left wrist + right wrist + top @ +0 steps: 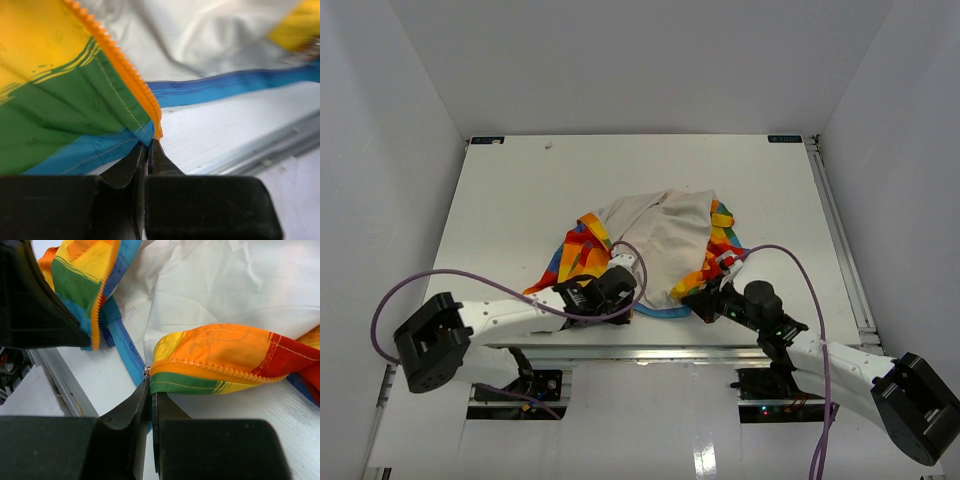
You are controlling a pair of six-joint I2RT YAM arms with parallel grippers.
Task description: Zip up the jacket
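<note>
The jacket point(660, 245) lies open near the table's front edge, cream lining up, with rainbow panels at both sides and blue trim along the hem. My left gripper point(612, 290) sits at its near left corner. In the left wrist view the left gripper point(150, 143) is shut on the bottom end of the orange zipper tape point(125, 72), beside green and blue fabric point(60, 117). My right gripper point(705, 300) is at the near right corner. In the right wrist view the right gripper point(151, 385) is shut on the green hem point(200, 382), just below a small metal zipper piece point(147, 371).
A metal rail point(650, 352) runs along the table's front edge, just in front of both grippers. Purple cables point(390, 300) loop off each arm. White walls close in the table's left, right and far sides. The left arm's dark finger point(30, 300) fills the upper left of the right wrist view.
</note>
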